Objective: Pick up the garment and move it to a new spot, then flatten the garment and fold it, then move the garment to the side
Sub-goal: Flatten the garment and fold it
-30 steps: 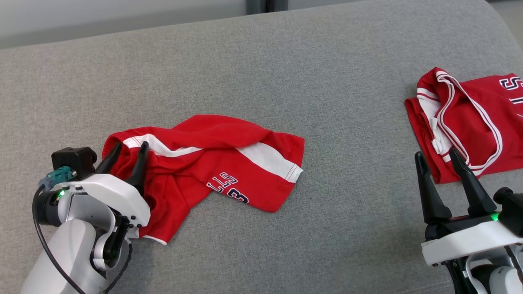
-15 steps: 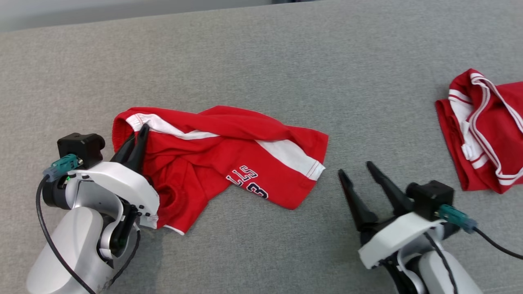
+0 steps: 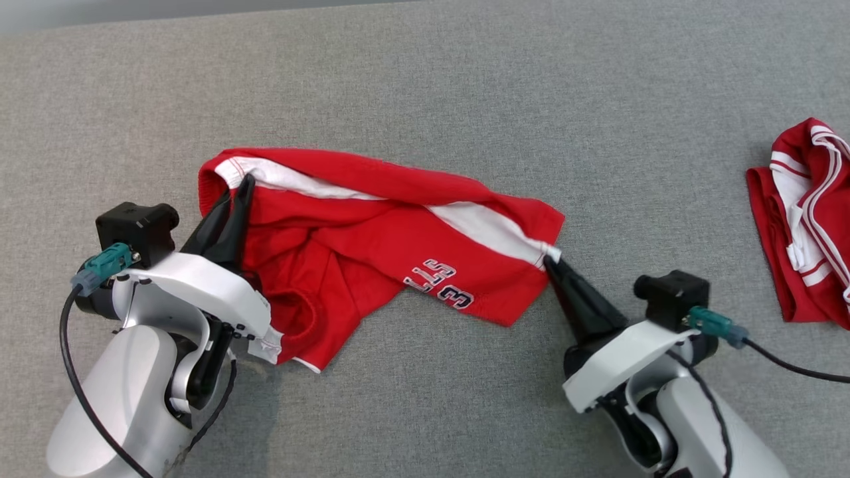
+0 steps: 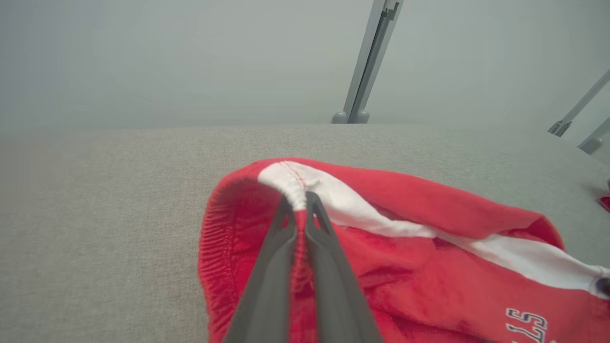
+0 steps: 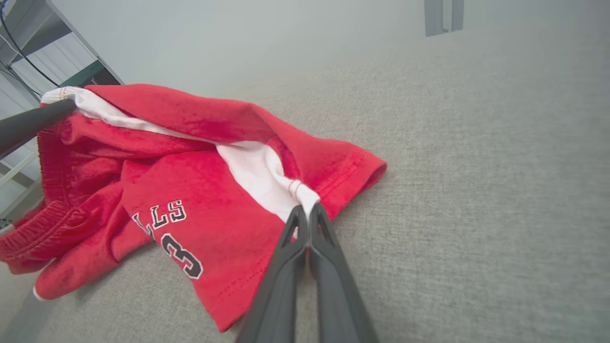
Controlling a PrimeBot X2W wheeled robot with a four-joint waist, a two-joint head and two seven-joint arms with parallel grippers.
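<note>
The garment [image 3: 372, 245] is a pair of red shorts with a white side stripe and dark lettering, lying crumpled on the grey fabric surface [image 3: 425, 99]. My left gripper [image 3: 240, 189] is shut on the waistband at the garment's left end, where the white stripe meets the elastic [image 4: 298, 202]. My right gripper [image 3: 550, 260] is shut on the white hem corner at the garment's right end [image 5: 305, 209]. In the right wrist view the garment [image 5: 190, 190] stretches away to the left, and one dark finger of the left gripper [image 5: 28, 124] reaches in from the left edge.
A second red garment [image 3: 807, 219] with white trim lies at the right edge of the grey surface. Metal frame posts [image 4: 367, 62] stand behind the surface's far edge. Open grey fabric extends beyond and in front of the shorts.
The left gripper shut on the waistband. The right gripper swung left from beside the second garment and shut on the hem corner. The camera has shifted too.
</note>
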